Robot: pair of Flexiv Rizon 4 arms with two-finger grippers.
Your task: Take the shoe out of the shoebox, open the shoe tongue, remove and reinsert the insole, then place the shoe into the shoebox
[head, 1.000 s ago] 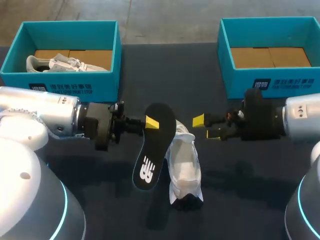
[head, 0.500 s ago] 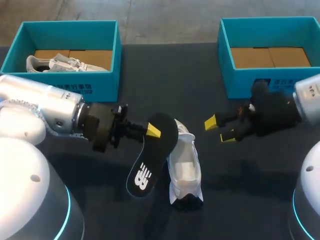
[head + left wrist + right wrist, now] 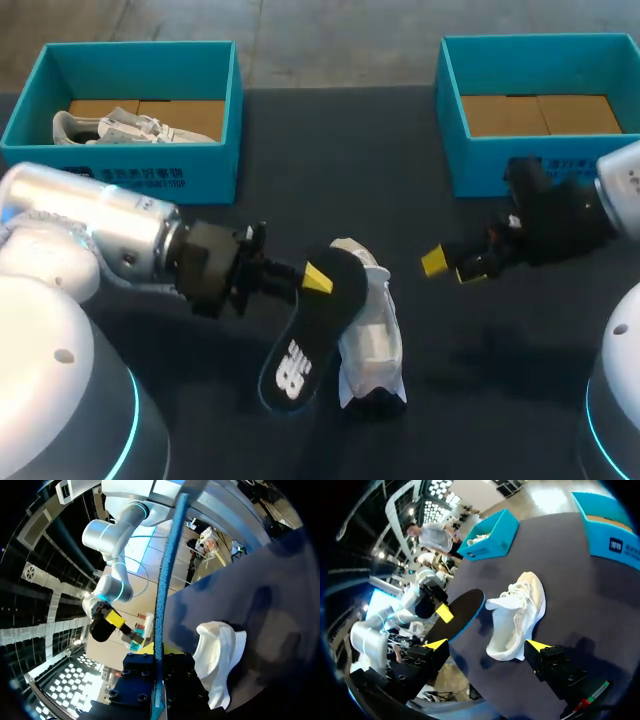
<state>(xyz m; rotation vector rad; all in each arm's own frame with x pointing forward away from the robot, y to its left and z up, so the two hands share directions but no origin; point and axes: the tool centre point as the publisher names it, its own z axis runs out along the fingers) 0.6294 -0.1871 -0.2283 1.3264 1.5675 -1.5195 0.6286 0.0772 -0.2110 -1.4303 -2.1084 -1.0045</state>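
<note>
- Head view: left pincer (image 3: 318, 278) clamped on the far end of the flat black foam insole (image 3: 305, 345), which is tilted just left of the white mesh shoe (image 3: 372, 340). The shoe lies mid dark tabletop (image 3: 480, 390). Right pincer (image 3: 450, 266) is right of the shoe, fingers apart, gripping nothing. Teal cardboard shoebox (image 3: 520, 165) at far right.
- Left wrist view: insole (image 3: 162, 595) runs edge-on between the fingers, with the shoe (image 3: 217, 655) beside it.
- Right wrist view: fingers spread; shoe (image 3: 515, 612) ahead, insole (image 3: 457, 612) left of it.

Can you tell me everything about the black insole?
The insole is flat and black, with a white logo near its lower end and a thin blue edge. It looks like foam. The left gripper pinches its upper end, holding it tilted over the table, right beside the white shoe.
</note>
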